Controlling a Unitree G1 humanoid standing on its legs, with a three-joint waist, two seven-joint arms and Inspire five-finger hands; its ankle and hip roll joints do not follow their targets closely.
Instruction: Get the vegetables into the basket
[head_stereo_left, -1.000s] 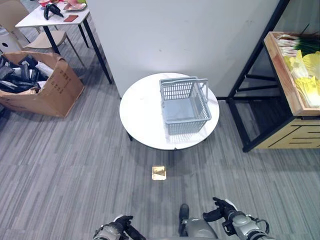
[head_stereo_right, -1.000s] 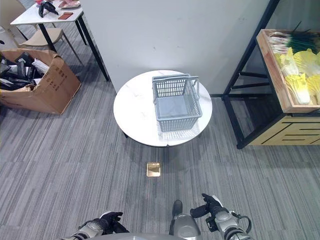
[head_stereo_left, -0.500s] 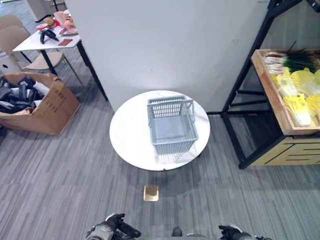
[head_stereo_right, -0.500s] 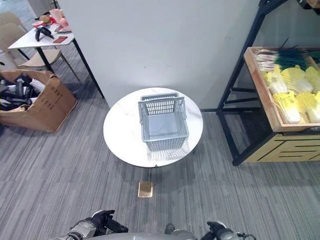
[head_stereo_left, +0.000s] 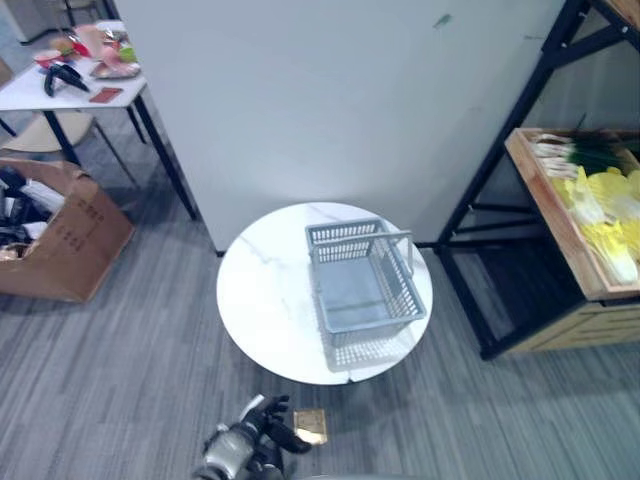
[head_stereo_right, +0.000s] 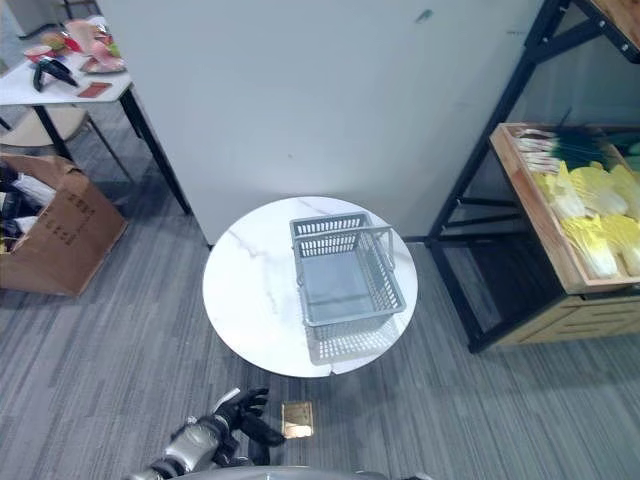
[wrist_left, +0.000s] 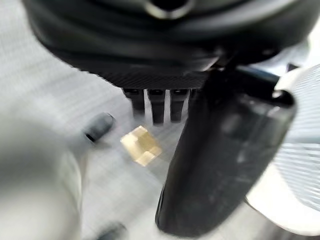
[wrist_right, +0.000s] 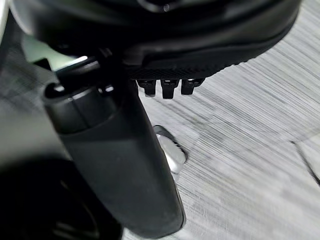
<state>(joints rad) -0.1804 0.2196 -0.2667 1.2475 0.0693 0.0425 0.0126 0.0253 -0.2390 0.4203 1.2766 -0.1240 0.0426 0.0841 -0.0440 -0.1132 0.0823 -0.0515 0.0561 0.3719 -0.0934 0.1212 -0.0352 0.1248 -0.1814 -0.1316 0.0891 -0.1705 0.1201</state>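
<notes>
Right eye view, vegetables (head_stereo_right: 590, 215) cut off

The left hand (head_stereo_left: 243, 446) hangs low at about seven o'clock in the head views, its silver-grey forearm running in from the bottom edge, dark fingers (head_stereo_right: 247, 401) spread loosely toward two o'clock and holding nothing. The right hand (wrist_right: 120, 165) hangs above the floor with its thumb extended, fingers relaxed and empty.
</notes>
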